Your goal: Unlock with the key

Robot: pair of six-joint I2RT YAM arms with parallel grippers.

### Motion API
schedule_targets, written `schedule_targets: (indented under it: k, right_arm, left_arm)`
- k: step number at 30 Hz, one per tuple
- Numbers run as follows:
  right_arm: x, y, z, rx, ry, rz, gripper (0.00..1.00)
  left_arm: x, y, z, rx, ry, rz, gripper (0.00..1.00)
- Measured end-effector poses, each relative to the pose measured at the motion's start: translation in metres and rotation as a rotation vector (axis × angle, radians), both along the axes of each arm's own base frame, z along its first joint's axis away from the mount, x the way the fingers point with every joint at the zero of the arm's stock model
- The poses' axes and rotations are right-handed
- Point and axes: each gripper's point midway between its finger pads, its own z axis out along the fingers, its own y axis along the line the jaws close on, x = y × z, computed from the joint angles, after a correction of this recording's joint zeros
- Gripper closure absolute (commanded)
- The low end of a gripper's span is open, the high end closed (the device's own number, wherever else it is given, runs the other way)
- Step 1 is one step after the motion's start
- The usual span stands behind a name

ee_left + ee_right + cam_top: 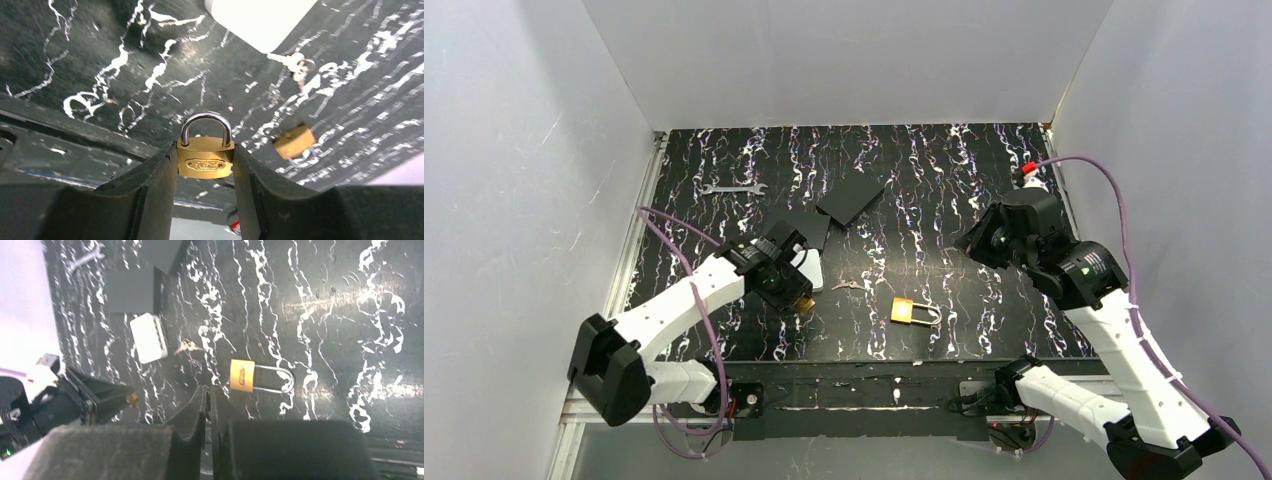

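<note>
A small brass padlock (205, 160) with its steel shackle closed is clamped by its body sides in my left gripper (205, 150), lifted off the mat near the front left (802, 301). A second brass padlock (904, 311) lies flat on the mat to its right, also visible in the right wrist view (242, 375). The key (846, 285) on its ring lies on the mat between the two, next to a white box. My right gripper (209, 391) hovers shut with nothing in it, above the mat right of the lying padlock (969, 242).
A white box (810, 268) sits just behind my left gripper. Two black boxes (849, 197) lie further back at centre. A flat wrench (732, 187) rests at the back left. White walls enclose the black marbled mat (984, 180) on three sides.
</note>
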Motion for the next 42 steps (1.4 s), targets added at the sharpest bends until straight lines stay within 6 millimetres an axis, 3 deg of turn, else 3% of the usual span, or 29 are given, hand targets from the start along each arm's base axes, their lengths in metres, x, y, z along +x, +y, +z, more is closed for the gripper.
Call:
schedule_targets:
  k: [7,12,21,28,36,42]
  right_arm:
    - [0.02,0.005,0.027,0.08,-0.1,-0.063,0.99]
    - [0.039,0.011,0.056,0.165,-0.197,-0.114,0.99]
    - [0.063,0.019,0.094,0.32,-0.35,-0.179,0.99]
    - [0.072,0.032,0.101,0.388,-0.405,-0.15,0.99]
    - [0.073,0.041,0.093,0.441,-0.379,-0.141,0.99]
    - [0.071,0.048,0.075,0.45,-0.327,-0.137,0.99]
  left_arm:
    - [0.006,-0.014,0.04,-0.134,-0.054,0.094,1.0]
    - [0.014,-0.024,0.062,-0.211,-0.077,0.169,1.0]
    - [0.048,-0.057,0.115,-0.391,-0.153,0.278,1.0]
    - [0.085,-0.103,0.145,-0.55,-0.154,0.302,1.0]
    - [0.106,-0.125,0.17,-0.643,-0.17,0.333,1.0]
    - [0.116,-0.137,0.166,-0.669,-0.144,0.354,1.0]
